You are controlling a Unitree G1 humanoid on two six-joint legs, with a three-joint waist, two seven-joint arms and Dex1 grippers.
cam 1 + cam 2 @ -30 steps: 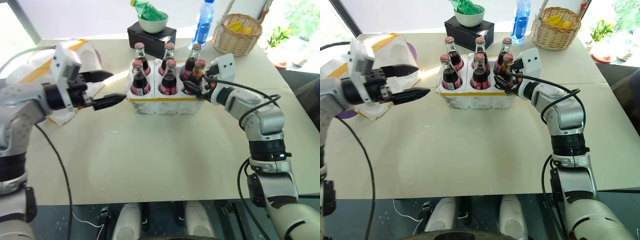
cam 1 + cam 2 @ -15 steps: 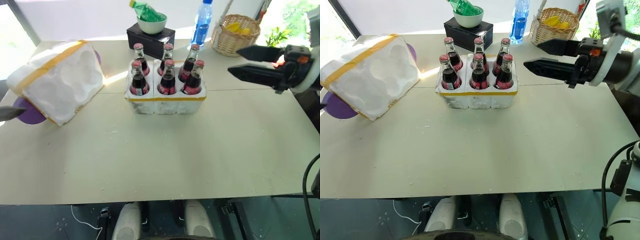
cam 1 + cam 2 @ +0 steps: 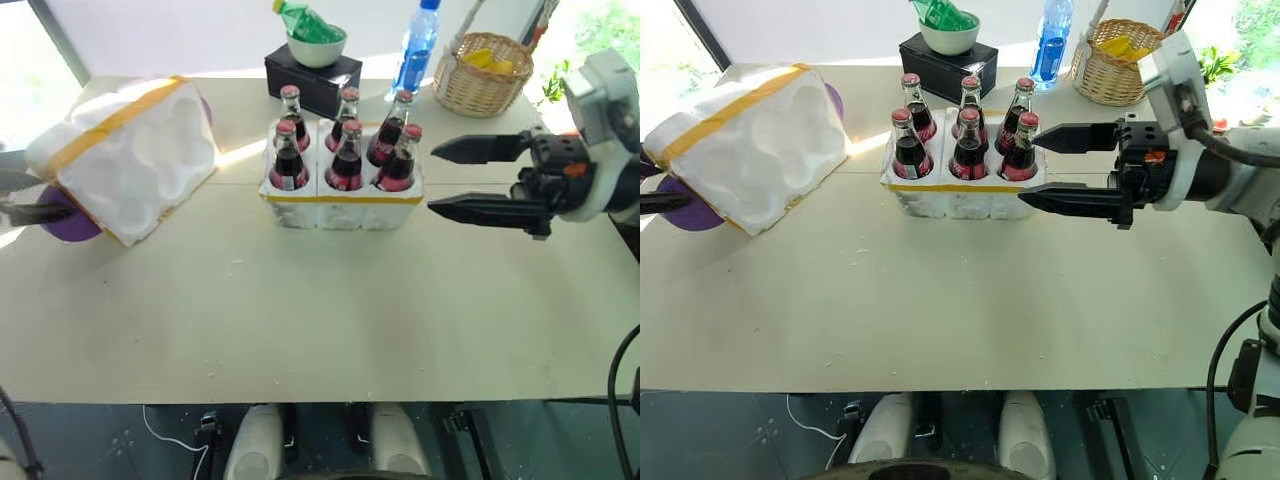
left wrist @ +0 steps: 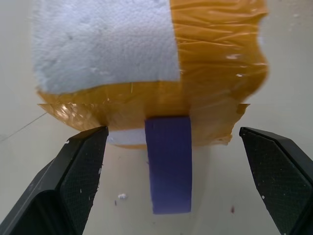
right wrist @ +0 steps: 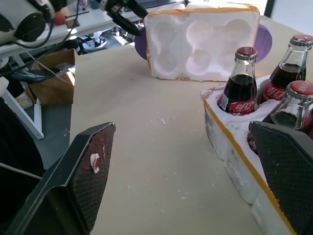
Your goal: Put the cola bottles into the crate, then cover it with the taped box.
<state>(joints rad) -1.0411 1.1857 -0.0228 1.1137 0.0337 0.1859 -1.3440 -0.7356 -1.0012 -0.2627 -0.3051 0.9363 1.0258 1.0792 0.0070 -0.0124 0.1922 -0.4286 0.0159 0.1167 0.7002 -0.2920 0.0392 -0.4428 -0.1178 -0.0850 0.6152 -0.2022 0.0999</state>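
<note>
1. Six cola bottles [image 3: 346, 150] stood upright in the crate [image 3: 342, 205], one in each well, in two rows of three at about 12 o'clock on the bench [image 3: 320, 310].
2. A yellow tape band ran along the crate's near wall.
3. The taped box [image 3: 130, 160] lay tilted on its side at about 10 o'clock on the bench, well apart from the crate, with its moulded cells facing toward the crate.
4. A purple flap [image 3: 68, 222] stuck out at the box's low near corner, and another showed at its far side.
5. The left gripper [image 4: 173, 176] was released, its two fingers spread wide on either side of the purple flap, close to the taped end of the box but not closed on it.
6. The right gripper [image 3: 1060, 165] was also released and empty, its fingers spread wide and pointing toward the crate from 3 o'clock, with the tips just beside the nearest bottles.
7. Behind the crate, at 12 o'clock, a black box [image 3: 312, 80] carried a bowl [image 3: 316, 46] with a green bottle [image 3: 305, 20] in it.
8. A blue bottle [image 3: 415, 50] stood at about 1 o'clock, with a wicker basket [image 3: 484, 78] beside it.
</note>
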